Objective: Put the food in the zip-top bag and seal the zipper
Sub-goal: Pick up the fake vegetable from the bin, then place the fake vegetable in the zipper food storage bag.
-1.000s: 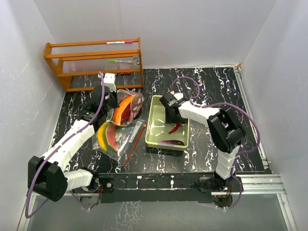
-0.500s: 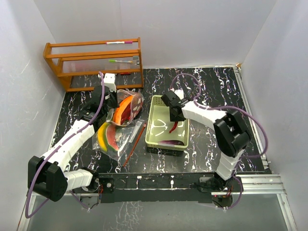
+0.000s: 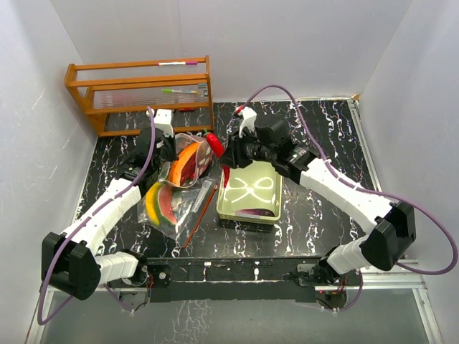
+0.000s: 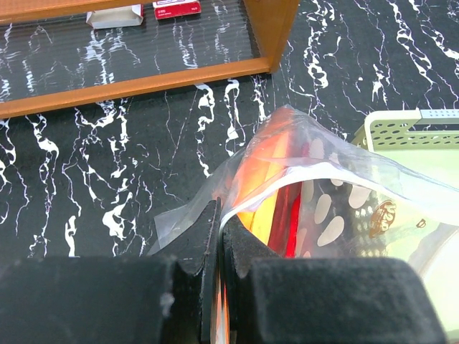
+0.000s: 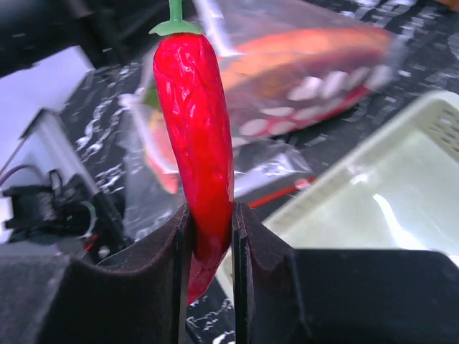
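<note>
The clear zip-top bag point(image 3: 179, 188) lies left of the basket and holds several toy foods, among them a yellow banana point(image 3: 152, 204) and a watermelon slice point(image 3: 185, 166). My left gripper point(image 3: 169, 153) is shut on the bag's upper edge and holds its mouth raised; the left wrist view shows the pinch point(image 4: 219, 222) on the bag film point(image 4: 315, 161). My right gripper point(image 3: 226, 155) is shut on the red chilli point(image 3: 214, 142) and holds it in the air beside the bag's mouth. In the right wrist view the chilli point(image 5: 193, 122) stands upright between my fingers point(image 5: 208, 229). A purple aubergine point(image 3: 255, 212) lies in the basket.
The pale green slatted basket point(image 3: 269, 188) stands at the table's middle and also shows in the right wrist view point(image 5: 373, 208). A wooden rack point(image 3: 140, 92) with pens stands at the back left. A thin red strip point(image 3: 200, 215) lies between bag and basket.
My right gripper has lifted the red chilli out of the basket and carried it up and left to the bag's mouth. The left gripper and the bag have not moved.
</note>
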Motion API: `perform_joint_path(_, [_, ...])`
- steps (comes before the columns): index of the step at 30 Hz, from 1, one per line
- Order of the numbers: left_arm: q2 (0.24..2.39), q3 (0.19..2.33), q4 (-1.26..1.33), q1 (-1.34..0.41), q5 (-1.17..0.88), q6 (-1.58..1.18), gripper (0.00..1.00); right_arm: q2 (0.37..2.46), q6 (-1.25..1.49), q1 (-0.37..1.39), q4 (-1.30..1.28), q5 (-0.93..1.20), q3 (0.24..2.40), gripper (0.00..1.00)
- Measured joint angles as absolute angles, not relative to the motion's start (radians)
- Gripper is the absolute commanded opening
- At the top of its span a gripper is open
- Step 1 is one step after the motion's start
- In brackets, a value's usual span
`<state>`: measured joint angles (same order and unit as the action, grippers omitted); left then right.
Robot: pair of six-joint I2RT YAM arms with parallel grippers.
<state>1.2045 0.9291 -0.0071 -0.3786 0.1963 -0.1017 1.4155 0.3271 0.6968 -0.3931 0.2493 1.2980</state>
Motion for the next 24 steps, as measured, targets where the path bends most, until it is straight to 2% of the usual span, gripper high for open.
perform_joint_path(6, [1.204, 0.929, -0.005, -0.378, 0.189, -0.107, 0.0, 1.497, 0.344, 0.763, -0.311, 0.411, 1.302, 0.08])
perform_joint_path(14, [1.196, 0.929, -0.002, -0.376, 0.172, -0.113, 0.0, 1.627, 0.542, 0.783, -0.308, 0.418, 1.347, 0.08])
perform_joint_path(24, [1.159, 0.916, 0.001, -0.376, 0.145, -0.13, 0.0, 1.766, 0.842, 0.779, -0.29, 0.451, 1.513, 0.08])
